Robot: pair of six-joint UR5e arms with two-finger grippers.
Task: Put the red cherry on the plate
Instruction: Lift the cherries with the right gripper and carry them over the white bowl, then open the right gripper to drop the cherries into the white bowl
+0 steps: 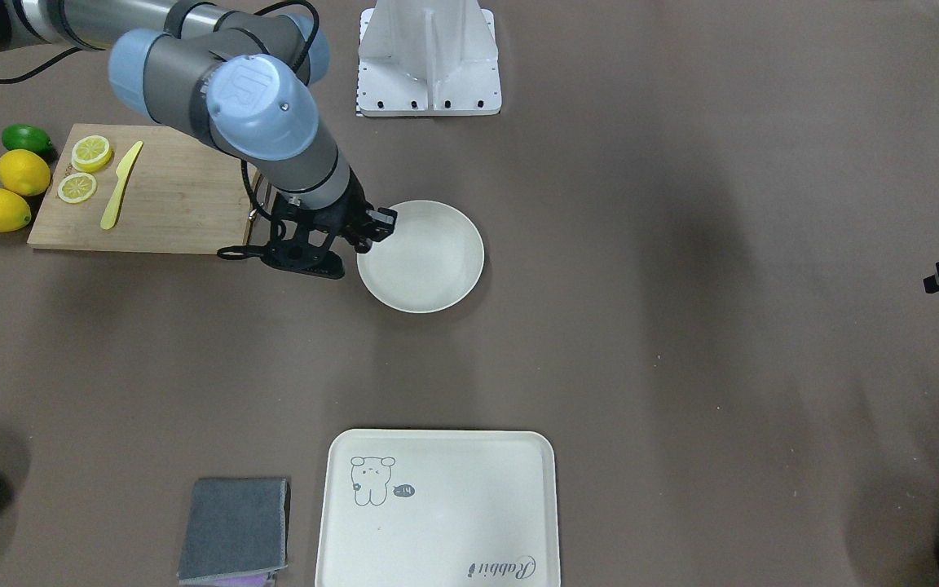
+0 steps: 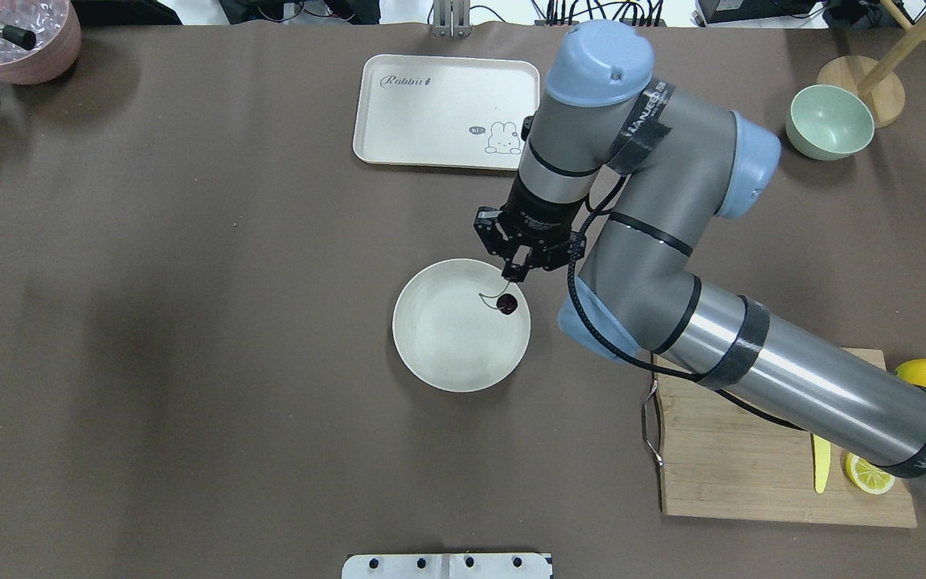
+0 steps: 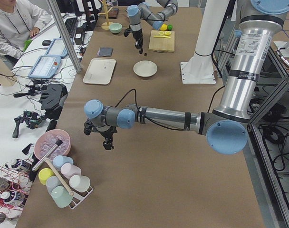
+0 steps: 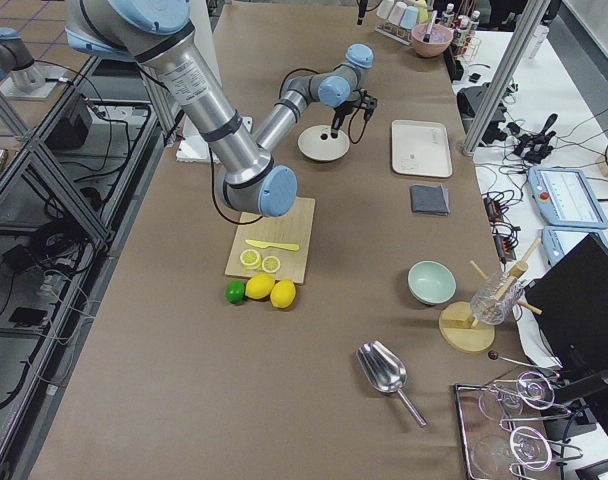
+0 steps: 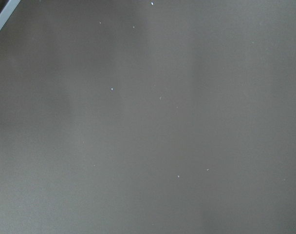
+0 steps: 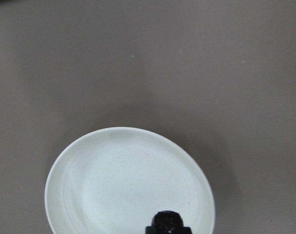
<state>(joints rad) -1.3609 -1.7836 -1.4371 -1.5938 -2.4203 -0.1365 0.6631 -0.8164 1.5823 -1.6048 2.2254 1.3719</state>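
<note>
The plate (image 2: 451, 346) is a round off-white dish at the table's centre. My right gripper (image 2: 514, 273) hovers over the plate's far right rim, shut on the pale stem of the red cherry (image 2: 506, 303). The dark fruit hangs below the fingers, above the plate's inside. In the right wrist view the red cherry (image 6: 168, 222) shows at the bottom edge over the plate (image 6: 114, 185). From the front, the right gripper (image 1: 365, 238) hides the cherry. My left gripper (image 3: 108, 142) shows clearly only in the exterior left view, far from the plate, and it is wide open.
A cream cartoon tray (image 2: 447, 111) lies beyond the plate. A wooden cutting board (image 2: 736, 458) with lemon slices and a yellow knife sits at the right, with lemons (image 1: 11, 191) beside it. A pale green bowl (image 2: 829, 121), a pink bowl (image 2: 17, 40) and a grey cloth (image 1: 235, 528) stand near the edges.
</note>
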